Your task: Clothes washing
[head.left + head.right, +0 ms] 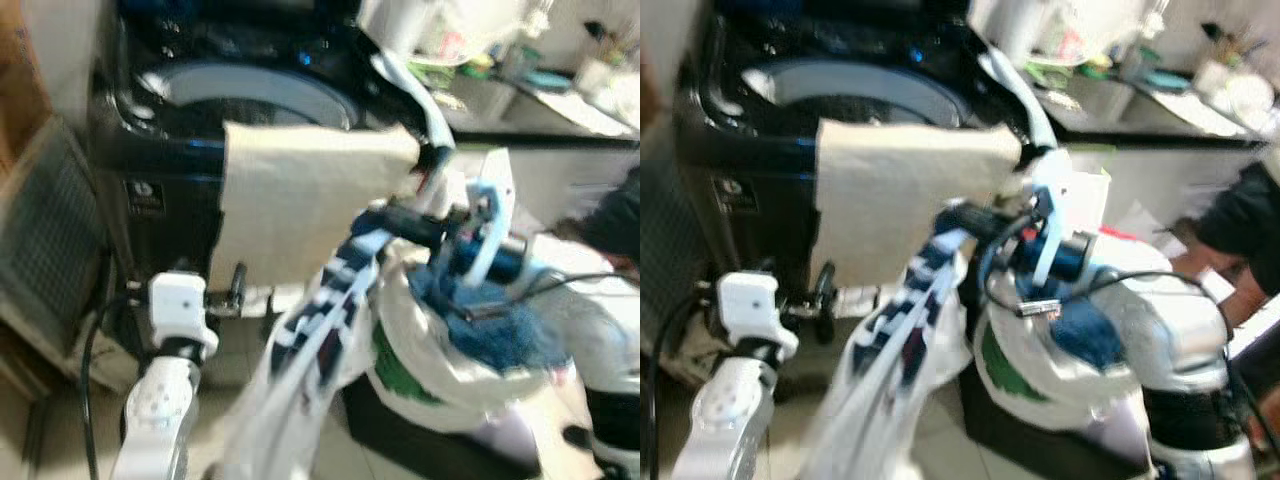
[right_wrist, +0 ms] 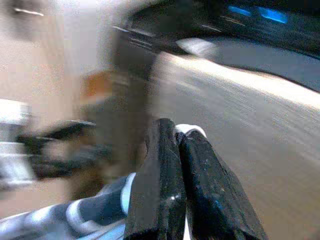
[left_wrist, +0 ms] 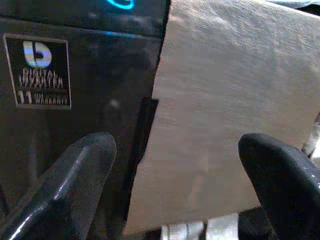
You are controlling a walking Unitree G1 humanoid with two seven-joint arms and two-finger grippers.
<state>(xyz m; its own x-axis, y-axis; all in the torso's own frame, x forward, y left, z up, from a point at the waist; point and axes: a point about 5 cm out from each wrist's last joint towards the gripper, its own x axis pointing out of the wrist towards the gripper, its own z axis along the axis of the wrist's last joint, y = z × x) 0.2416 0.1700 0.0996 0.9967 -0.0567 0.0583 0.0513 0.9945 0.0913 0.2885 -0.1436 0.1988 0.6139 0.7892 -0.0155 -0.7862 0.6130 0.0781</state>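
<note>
Mid-load, by my read. Right gripper (image 2: 177,150) had its fingers pinched together on a blue-and-white patterned garment (image 1: 320,310), lifted up in front of the top-load washing machine (image 1: 150,120). The garment hung down from the grip toward the floor and wasn't in the drum yet.

A beige cloth (image 1: 300,200) was draped over the washer's front edge and down its front panel; it still needed pushing in, I'd say.

Left gripper (image 3: 175,180) sat low, near the washer's front panel, fingers spread wide and holding nothing, aimed at the lower edge of the beige cloth.

A white laundry bag (image 1: 440,350) stood just beside the washer on the robot's right, with blue clothes (image 1: 500,320) still piled in it, so several items were left to move.

Judgement: early-to-middle. Nothing could be confirmed inside the tub, as the views were blurred.

Writing: the badge (image 3: 37,70) on the front panel read "DIGITAL INVERTER" and what looked like "11 ... WARRANTY"; the middle word was too soft to read. Blue lights glowed on the control strip.
</note>
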